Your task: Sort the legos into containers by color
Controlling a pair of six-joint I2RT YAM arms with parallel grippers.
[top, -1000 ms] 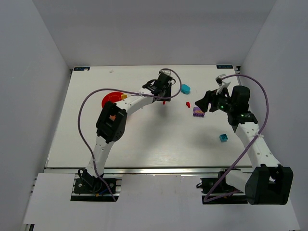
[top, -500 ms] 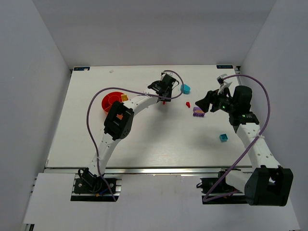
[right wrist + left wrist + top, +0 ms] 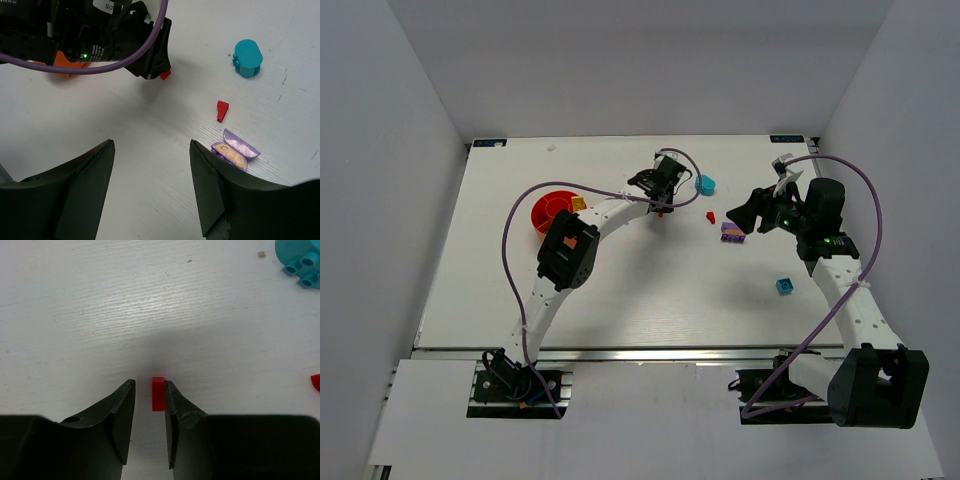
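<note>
Low over the table, my left gripper (image 3: pixel 149 385) straddles a tiny red lego (image 3: pixel 158 394). Its right finger (image 3: pixel 175 410) touches the brick, while a narrow gap separates the left finger from it. From above, this gripper (image 3: pixel 661 198) is at the table's far middle, with the red lego (image 3: pixel 662 212) just under it. The orange-red bowl (image 3: pixel 546 211) lies to the left. My right gripper (image 3: pixel 151 145) hangs open and holds nothing, close beside a purple piece (image 3: pixel 235 152). A red wedge (image 3: pixel 222 110) and a cyan lego (image 3: pixel 248 58) lie beyond it.
A yellow brick (image 3: pixel 578 203) lies by the bowl's right rim. A blue brick (image 3: pixel 784 286) sits near the right arm. The cyan lego (image 3: pixel 302 262) is at the far right of the left gripper. The left arm's purple cable (image 3: pixel 520 215) loops over the table.
The left arm has shifted right and uncovered the bowl. Its jaws have come down around the red lego and narrowed. The right arm has barely moved.
</note>
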